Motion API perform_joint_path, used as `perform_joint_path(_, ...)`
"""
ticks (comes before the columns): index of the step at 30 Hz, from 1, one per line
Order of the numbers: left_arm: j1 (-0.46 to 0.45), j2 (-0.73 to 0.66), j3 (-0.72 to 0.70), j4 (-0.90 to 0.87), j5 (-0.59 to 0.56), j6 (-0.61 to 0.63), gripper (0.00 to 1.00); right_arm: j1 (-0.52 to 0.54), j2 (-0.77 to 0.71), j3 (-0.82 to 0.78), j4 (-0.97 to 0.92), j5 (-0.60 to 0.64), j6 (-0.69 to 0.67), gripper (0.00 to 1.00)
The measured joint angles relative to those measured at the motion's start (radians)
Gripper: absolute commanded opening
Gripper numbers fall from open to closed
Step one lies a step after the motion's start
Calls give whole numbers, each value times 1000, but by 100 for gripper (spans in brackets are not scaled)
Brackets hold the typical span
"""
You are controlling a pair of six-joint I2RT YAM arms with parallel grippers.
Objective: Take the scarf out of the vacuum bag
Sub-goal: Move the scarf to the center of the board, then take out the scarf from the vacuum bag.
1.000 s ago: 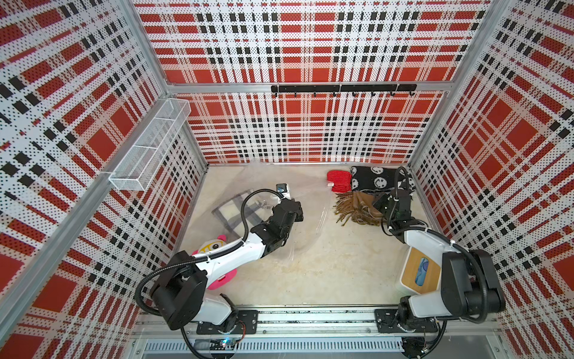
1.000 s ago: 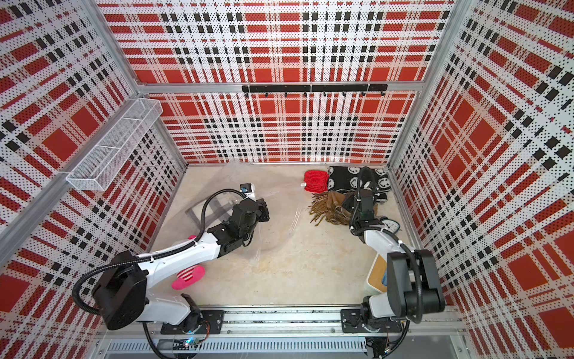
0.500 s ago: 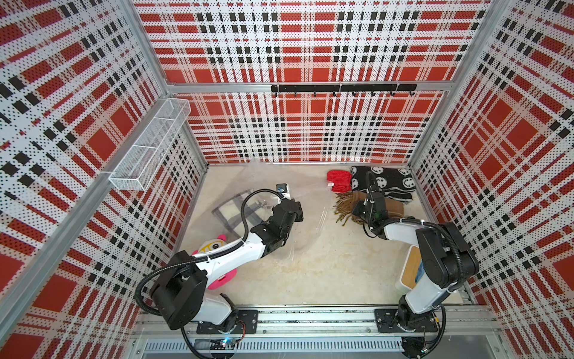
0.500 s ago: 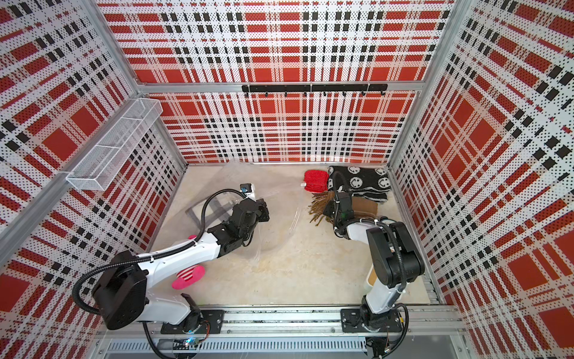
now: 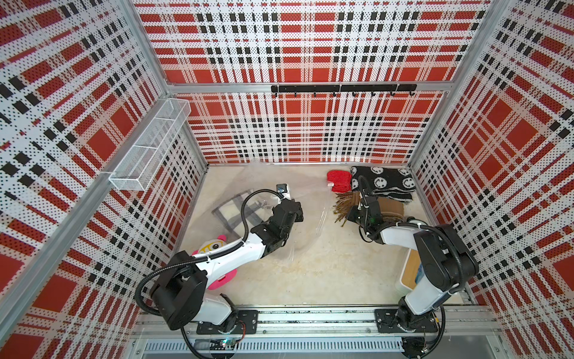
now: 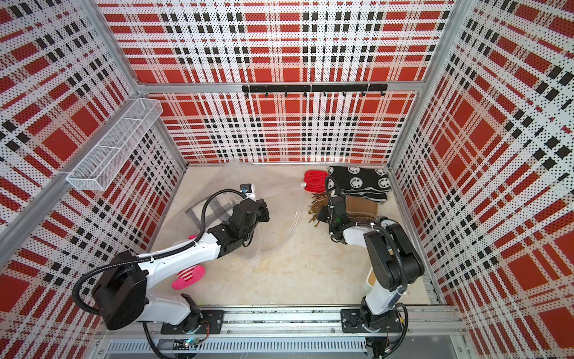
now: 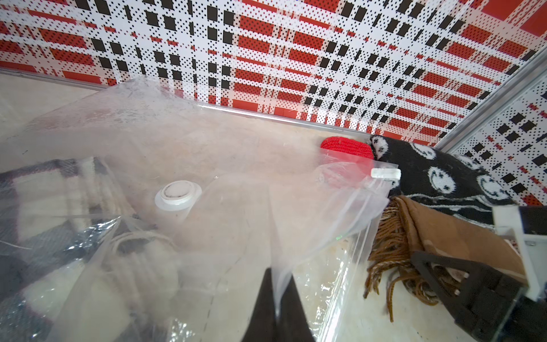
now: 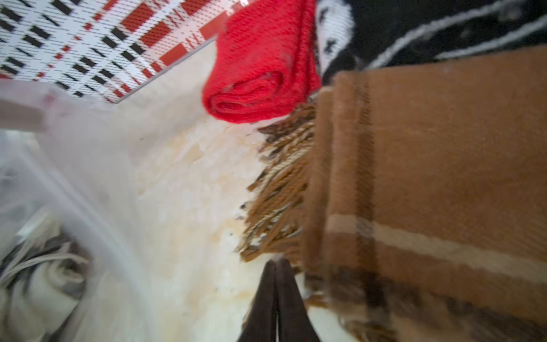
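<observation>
**While Pinching Film on the Left, Shut on Nothing at the Right**

Spread over the left and middle of the pale counter (image 5: 310, 273): the vacuum bag (image 5: 310, 214), clear and crinkled, far edge near the back wall, open mouth turned toward the pile on the right. Inside it, at the left end and wholly under the film: the grey-and-cream plaid scarf (image 5: 231, 211).

Reaching from the near rail: left arm (image 5: 230, 258), stretched diagonally over the bag, forearm low. Folded tight by the right wall: right arm (image 5: 397, 236), elbow high, forearm run leftward over the brown fringed scarf (image 5: 388, 206).

Crowded into the far right corner behind that: black smiley scarf (image 5: 385, 183), with the red knit roll (image 5: 339, 180) touching it. Open counter between the two arms, down to the near rail. Little room along the right wall.

Left hand (image 7: 278, 275): pressed together on a raised fold of the bag's upper sheet, near the mouth. Right hand (image 8: 276, 262): pressed together too, nothing seen between the fingers, tips just beside the brown fringe and near the bag's mouth.

On the bag's face beside the plaid scarf: round white valve cap (image 7: 177, 192). At the mouth's far corner, by the red roll: white slider clip (image 7: 384, 173).
</observation>
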Motion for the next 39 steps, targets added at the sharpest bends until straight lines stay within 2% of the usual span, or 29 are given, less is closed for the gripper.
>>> perform_joint_path(3,0,0,0,0,1,0,0,7,-79,-17,19,-13,-17,29)
perform_joint_path(5,0,1,0,0,2,0,0,7,-117,-28,40,-23,-34,45)
perform_joint_path(8,2,6,0,2,2,0,0,7,-151,-47,77,-35,-77,59)
perform_joint_path(12,7,14,0,2,-2,1,0,18,-159,-56,121,-23,-149,63)
perform_joint_path(18,15,15,-3,5,-15,9,0,41,-145,-92,319,-11,-284,63)
perform_joint_path(23,24,16,-8,10,-23,16,0,74,-125,-64,322,13,-354,63)
perform_joint_path(27,34,16,-8,10,-23,18,0,143,-124,-62,320,24,-392,65)
perform_joint_path(29,36,16,-8,10,-22,19,0,169,-124,-62,315,14,-400,69)
perform_joint_path(30,36,16,-8,10,-22,19,0,181,-124,-62,309,13,-406,76)
perform_joint_path(32,36,16,-8,10,-20,19,0,206,-124,-63,297,13,-426,100)
perform_joint_path(39,39,19,-8,10,-9,19,0,278,-95,-72,305,14,-496,100)
